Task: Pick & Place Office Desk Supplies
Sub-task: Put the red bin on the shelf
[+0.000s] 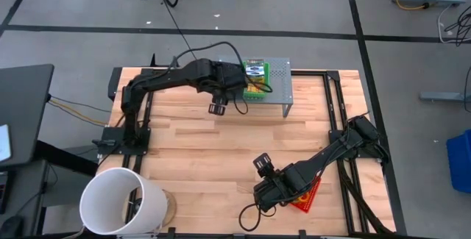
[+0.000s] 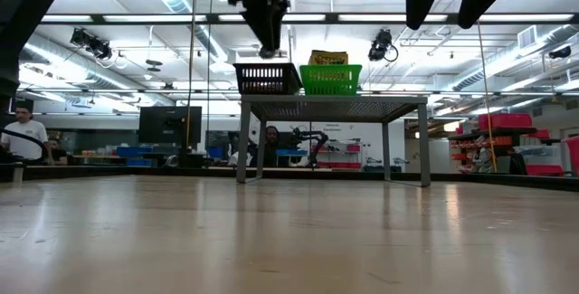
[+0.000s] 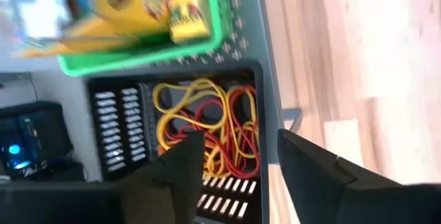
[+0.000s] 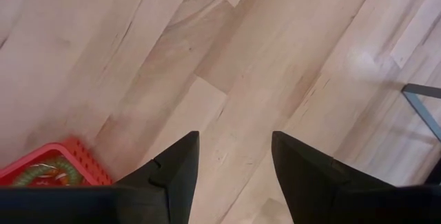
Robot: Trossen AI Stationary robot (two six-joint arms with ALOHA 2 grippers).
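Only the left wrist view shows coloured rings (image 3: 207,131) inside the black tray (image 3: 114,134).

overhead, table-level, two wrist views

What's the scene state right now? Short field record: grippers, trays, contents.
left gripper: open, empty, above the black tray
right gripper: open, empty, over bare table beside the red tray
black tray: on grey stand, holds yellow and red rubber bands
green tray: next to black tray on stand, holds crayon boxes
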